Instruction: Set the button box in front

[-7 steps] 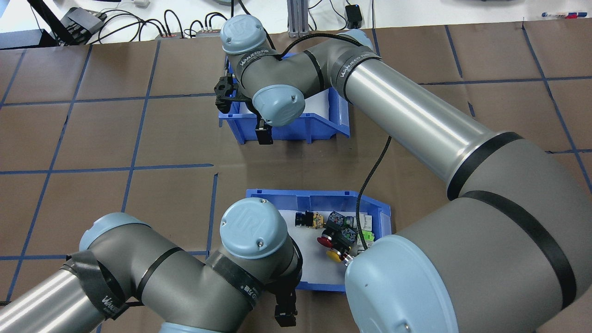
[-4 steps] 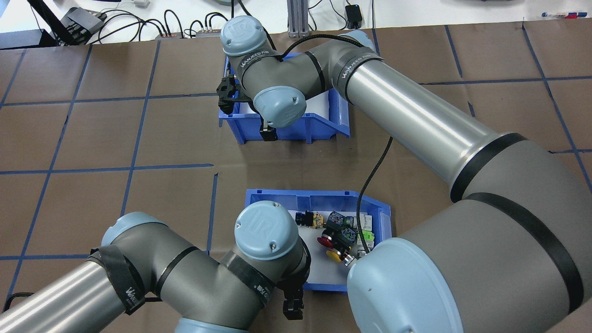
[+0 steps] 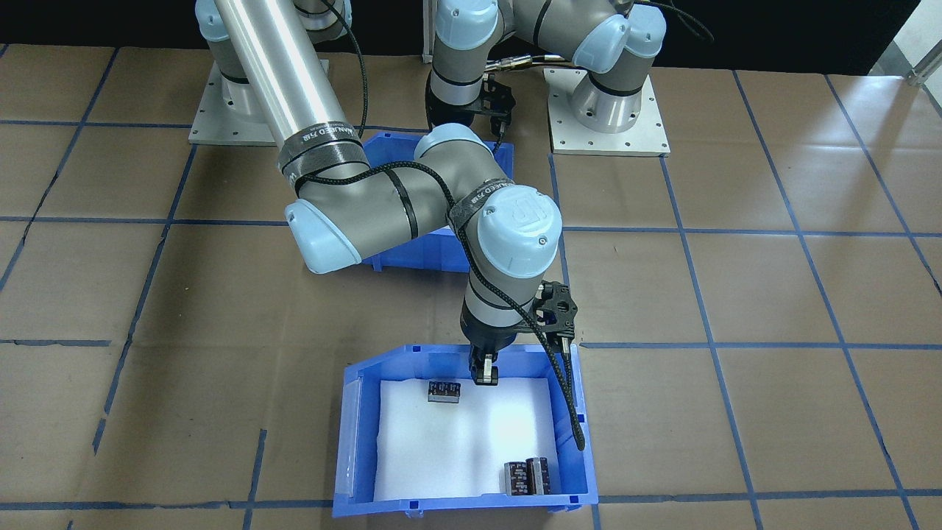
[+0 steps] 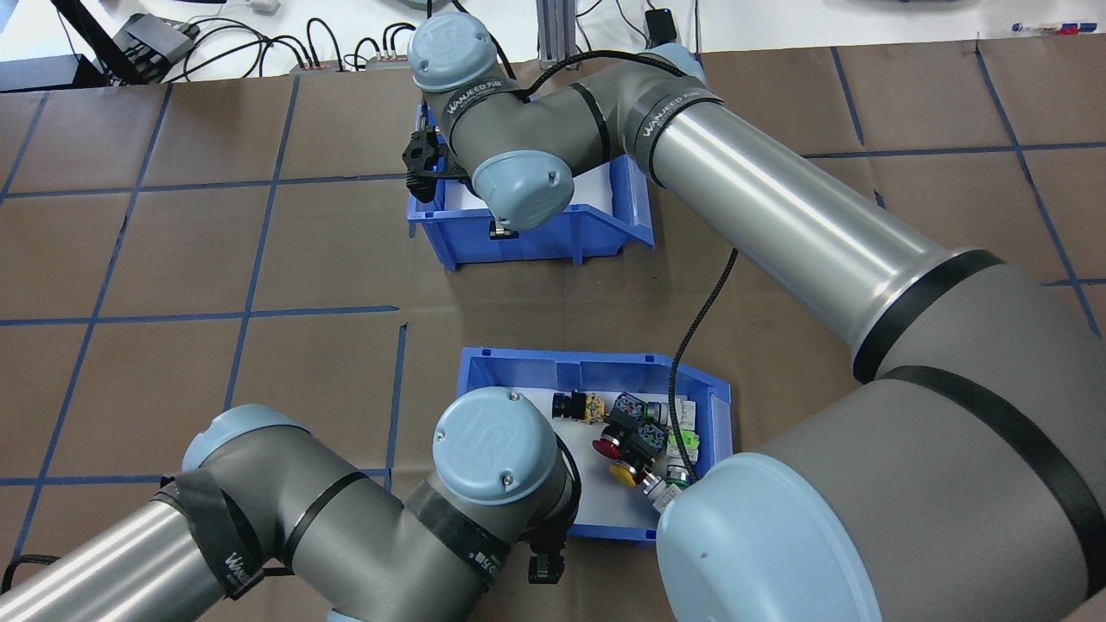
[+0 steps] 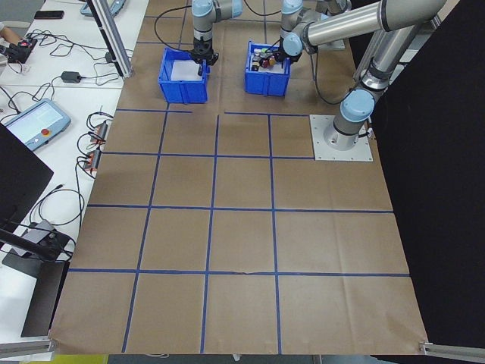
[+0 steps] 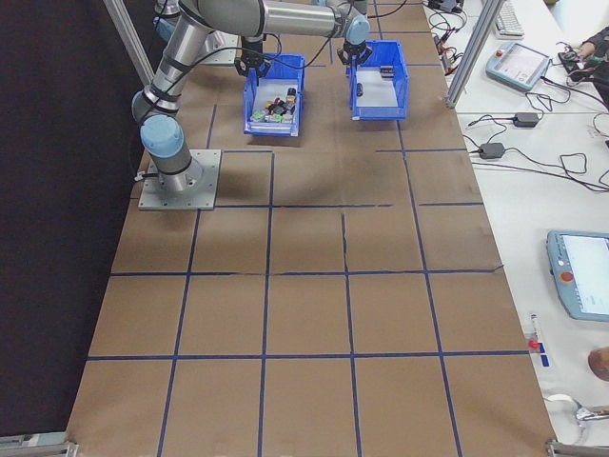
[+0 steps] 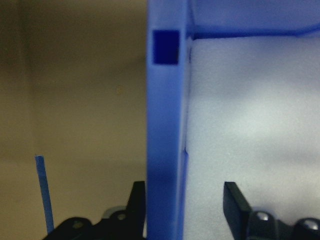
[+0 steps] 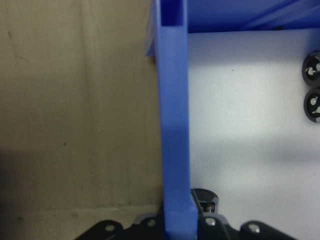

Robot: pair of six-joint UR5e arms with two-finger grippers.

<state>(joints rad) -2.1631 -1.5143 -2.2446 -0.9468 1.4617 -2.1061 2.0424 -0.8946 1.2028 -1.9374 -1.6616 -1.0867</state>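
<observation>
The button box (image 4: 596, 370) is the nearer blue bin, holding red, yellow and green push-buttons (image 4: 635, 436) on white foam. My left gripper (image 4: 546, 566) is at its wall nearest the robot. In the left wrist view the gripper (image 7: 185, 205) is open, one finger on each side of that blue wall (image 7: 165, 125). My right gripper (image 4: 499, 229) is down on the near wall of the farther blue bin (image 4: 553, 246). In the right wrist view it (image 8: 177, 220) is shut on this wall. The button box (image 3: 412, 258) is mostly hidden behind the right arm in the front-facing view.
The farther bin (image 3: 346, 442) holds black cylindrical parts (image 3: 528, 477), one (image 3: 444, 391) close to the right gripper (image 3: 483, 374). Brown paper with blue tape lines covers the table (image 4: 173, 259). Cables and devices (image 4: 155, 39) lie past its far edge.
The left arm has lowered its gripper a little at the button box's near wall. The right gripper has dropped lower onto the farther bin's wall.
</observation>
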